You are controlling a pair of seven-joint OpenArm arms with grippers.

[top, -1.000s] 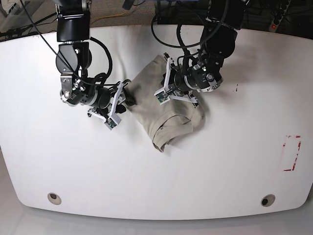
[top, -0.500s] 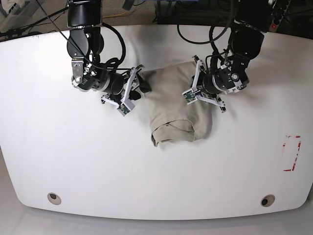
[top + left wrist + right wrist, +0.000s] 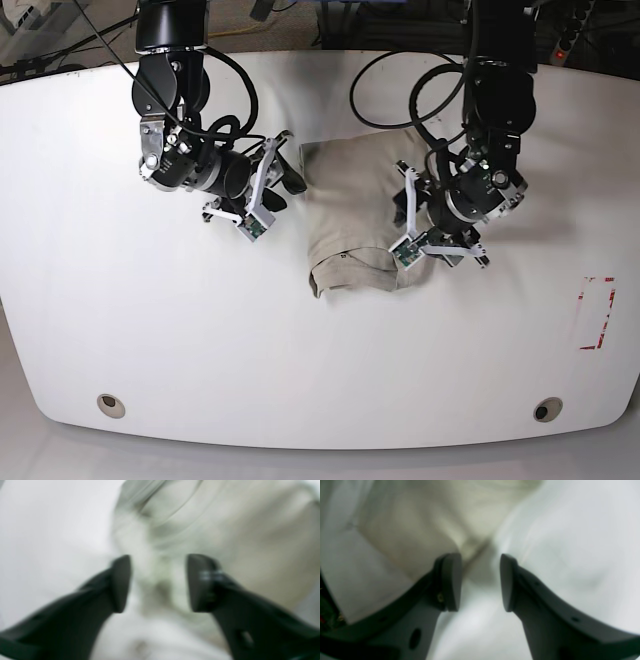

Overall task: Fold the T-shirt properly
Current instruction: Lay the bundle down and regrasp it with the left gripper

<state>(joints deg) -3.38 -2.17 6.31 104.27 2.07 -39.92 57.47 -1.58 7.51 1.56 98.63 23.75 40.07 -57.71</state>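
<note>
1. Far left of the base view: bare white table (image 3: 120, 330), with a small round fitting (image 3: 111, 404) near its front edge.
2. Moving right, the right arm reaches down from the top edge, and the right gripper (image 3: 285, 178) sits just beside the shirt's left edge, near the top left corner of the cloth.
3. From the right wrist camera, its two dark fingers (image 3: 450, 582) stand apart with a clear gap between them and nothing in it; blurred beige cloth lies ahead and to the left, white table to the right.
4. Centre stage: the T-shirt (image 3: 355, 205), folded into a compact beige block, lies flat on the table between the two arms, with a rolled, ribbed edge along its front.
5. Next, the left gripper (image 3: 425, 215) is over the right side of the shirt, its arm hanging from the top of the view.
6. From the left wrist camera, its fingers (image 3: 200, 582) are partly open, with blurred folds of cloth showing in the gap and beyond; the pads are not clamping anything.
7. Far right: a red-marked rectangle (image 3: 597, 313) on the table, well apart from the shirt, and another round fitting (image 3: 546, 409) at the front.
</note>
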